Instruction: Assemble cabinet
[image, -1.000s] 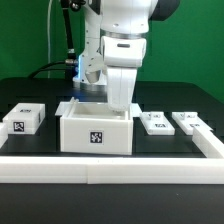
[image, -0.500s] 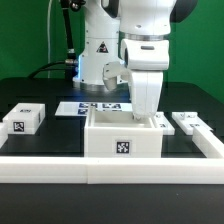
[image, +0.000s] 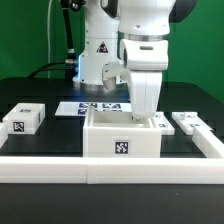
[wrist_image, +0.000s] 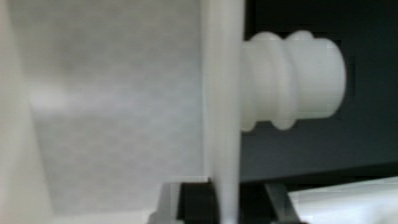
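The cabinet box (image: 122, 137), white and open-topped with a tag on its front, stands right of centre. My gripper (image: 148, 113) reaches down into it and is shut on its back wall. In the wrist view the thin white wall (wrist_image: 224, 100) runs between my dark fingers (wrist_image: 192, 204), with a ribbed white knob (wrist_image: 295, 80) on its outer side; my gripper (wrist_image: 231, 205) pinches the wall's edge. A small tagged block (image: 25, 119) lies at the exterior view's left. A tagged panel (image: 190, 122) lies at the right; another (image: 161, 122) is partly hidden behind the box.
The marker board (image: 92, 106) lies behind the box. A long white border rail (image: 100, 168) runs along the front and up the right side (image: 214, 145). The arm's base stands at the back.
Since a second ago my gripper has slid the cabinet box toward the exterior view's right, covering part of a panel. Over the last half second the box has barely moved.
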